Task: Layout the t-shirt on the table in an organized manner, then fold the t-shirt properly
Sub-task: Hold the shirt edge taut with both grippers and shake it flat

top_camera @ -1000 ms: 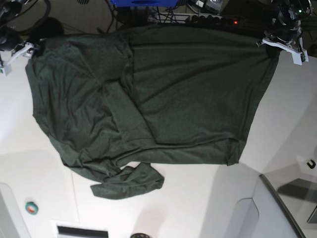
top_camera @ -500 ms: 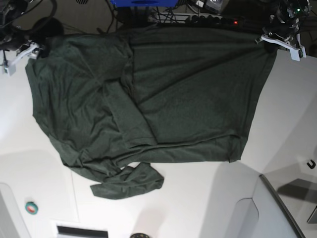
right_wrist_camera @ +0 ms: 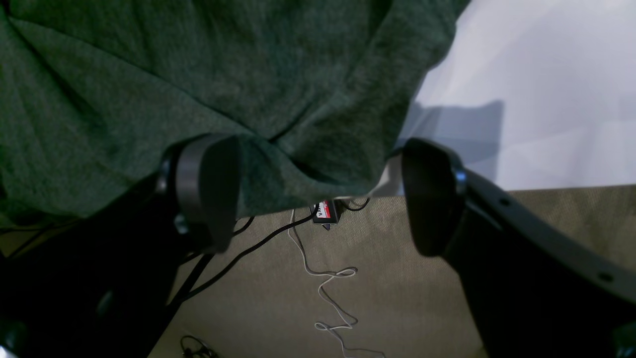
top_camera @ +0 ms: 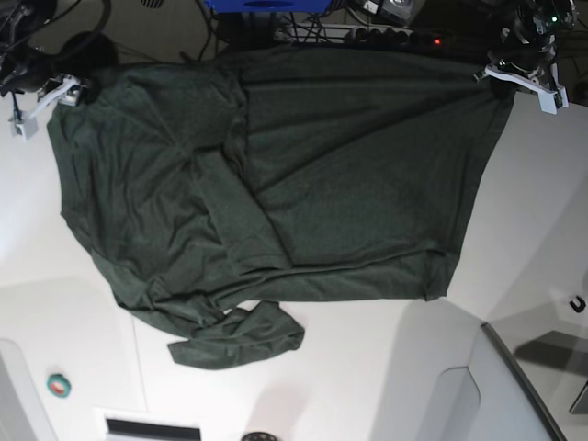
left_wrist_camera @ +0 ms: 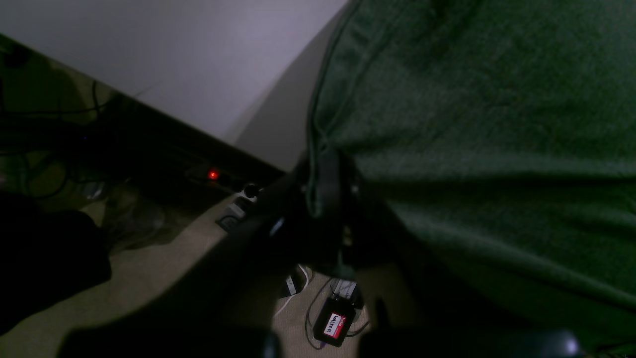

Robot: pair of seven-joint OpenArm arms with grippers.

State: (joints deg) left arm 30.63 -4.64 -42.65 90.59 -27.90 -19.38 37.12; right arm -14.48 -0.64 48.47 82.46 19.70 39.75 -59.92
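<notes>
The dark green t-shirt (top_camera: 276, 193) lies spread over the white table (top_camera: 367, 367), with a sleeve bunched near the front (top_camera: 239, 335). At the far right corner of the base view, my left gripper (top_camera: 516, 78) is shut on the shirt's edge; the left wrist view shows the hem pinched in the jaws (left_wrist_camera: 323, 194). At the far left corner, my right gripper (top_camera: 41, 99) is open. In the right wrist view its fingers (right_wrist_camera: 206, 189) stand wide apart, and a corner of the t-shirt (right_wrist_camera: 298, 149) hangs over the table edge between them, ungripped.
A green tape roll (top_camera: 59, 385) sits at front left. A raised grey panel (top_camera: 514, 386) stands at front right, with a small dark hook (top_camera: 577, 303) near it. Behind the far edge are a power strip with a red light (top_camera: 404, 39) and floor cables (right_wrist_camera: 323, 268).
My right gripper has shifted a little toward the middle of the table, staying open. My left gripper moved slightly farther back with the shirt's corner, then held still.
</notes>
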